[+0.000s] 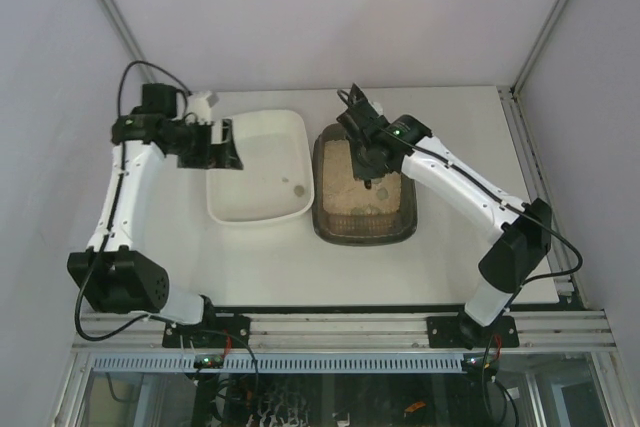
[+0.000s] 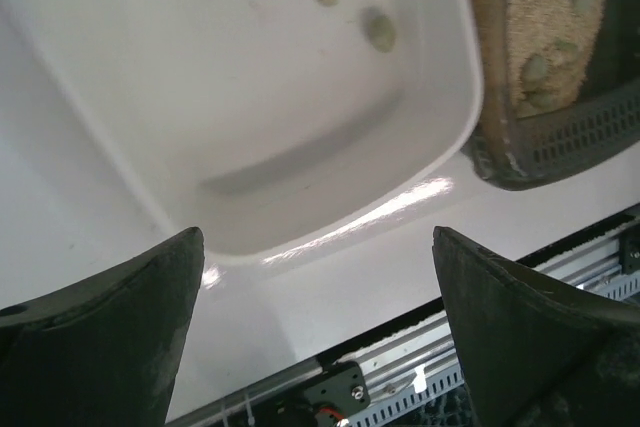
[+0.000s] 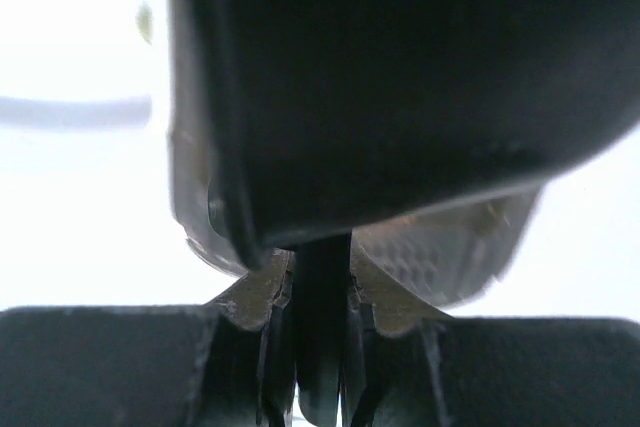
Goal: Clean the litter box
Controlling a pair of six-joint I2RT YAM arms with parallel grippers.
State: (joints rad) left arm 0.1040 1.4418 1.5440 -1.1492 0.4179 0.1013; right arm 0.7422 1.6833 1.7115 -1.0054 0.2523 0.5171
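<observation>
The dark brown-grey litter box point(image 1: 363, 235) with beige litter stands right of centre; its gridded wall shows in the left wrist view point(image 2: 560, 137) and under the scoop in the right wrist view point(image 3: 440, 247). My right gripper point(image 1: 368, 147) hangs over its far half, shut on the handle of a black scoop point(image 1: 372, 169). In the right wrist view the scoop point(image 3: 400, 77) fills the frame ahead of the gripper point(image 3: 320, 287). My left gripper point(image 1: 228, 144) is open and empty over the left rim of the white tray point(image 1: 255, 215); in its own view the gripper point(image 2: 318, 237) has wide jaws.
The white tray point(image 2: 200, 77) touches the litter box's left side and holds two small clumps point(image 2: 378, 29). Several greenish clumps point(image 2: 535, 67) lie in the litter. The aluminium rail point(image 1: 340, 327) runs along the table's near edge. Walls close in at left, right and back.
</observation>
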